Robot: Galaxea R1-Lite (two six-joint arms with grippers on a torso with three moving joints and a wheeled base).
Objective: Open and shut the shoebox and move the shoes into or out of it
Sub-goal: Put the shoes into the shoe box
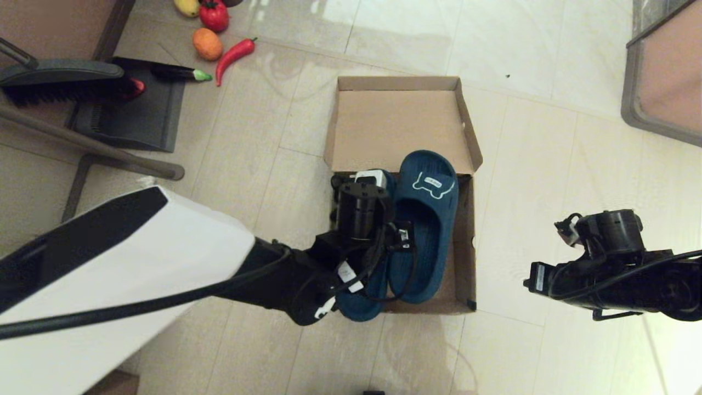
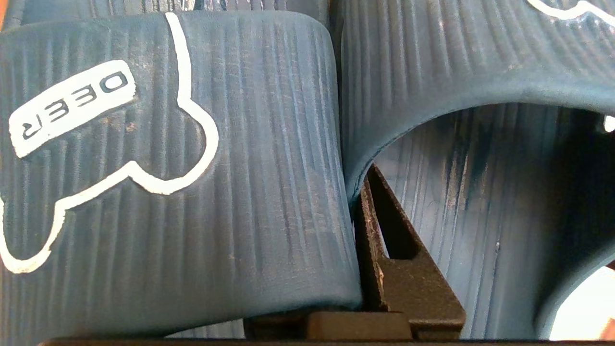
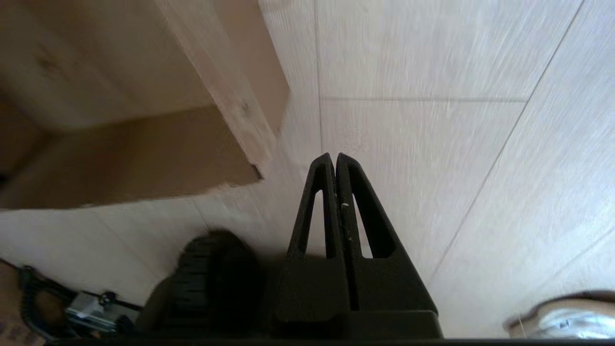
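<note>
My left gripper (image 1: 366, 184) is above the open shoebox (image 1: 463, 120), jaws pinched on the adjoining strap sides of both slide slippers (image 2: 168, 192), I think, though only one finger (image 2: 384, 250) shows. The two slippers are held up together. My right gripper (image 3: 335, 161) hangs right of the box, jaws pressed together.

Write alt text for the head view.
The left pincer is over the open shoebox on the tiled floor, gripping the straps of two navy shoes held side by side above it. The right pincer hangs idle beside the box.
</note>
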